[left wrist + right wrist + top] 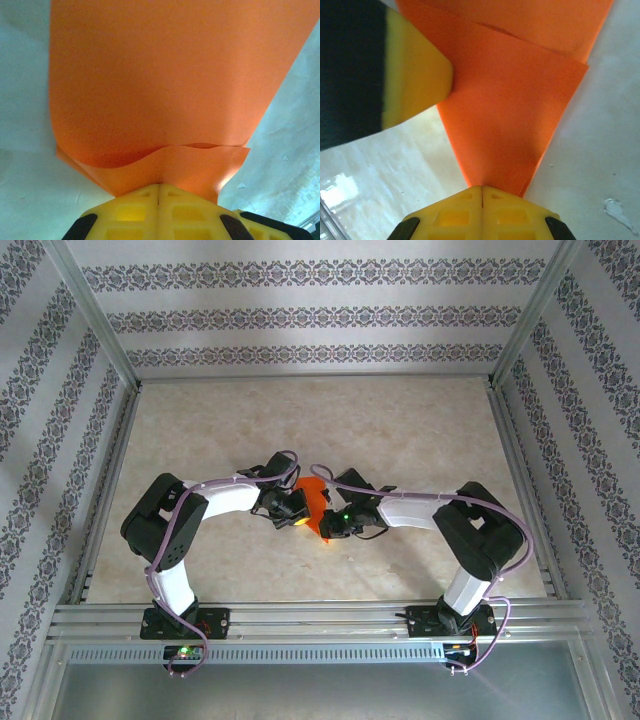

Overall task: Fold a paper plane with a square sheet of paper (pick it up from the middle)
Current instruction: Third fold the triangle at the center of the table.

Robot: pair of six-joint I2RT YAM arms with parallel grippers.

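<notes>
**Two robot arms pinch a folded orange paper between them**

From above, two robot arms bend inward from the near edge of a pale marbled counter (pixel 400 430) and meet near its middle. Between them is a piece of bright orange paper (pixel 313 502), plain and unmarked. The left pincer (pixel 293 512) grips it from the left. The right pincer (pixel 333 527) grips it from the right, slightly nearer the arm bases.

In the left wrist view, the left pincer's yellow fingers (pixel 135 210) are pressed fully together on one end of the paper. The paper spreads away from them in two layers, and the upper layer's edge runs in a shallow wave across the lower one.

In the right wrist view, the right pincer is also fully closed, nipping a narrow point of the paper. From there the paper widens into a layered, folded shape. A yellow finger of the left pincer touches the paper's left edge here. Whether the paper rests on the counter cannot be told.
</notes>
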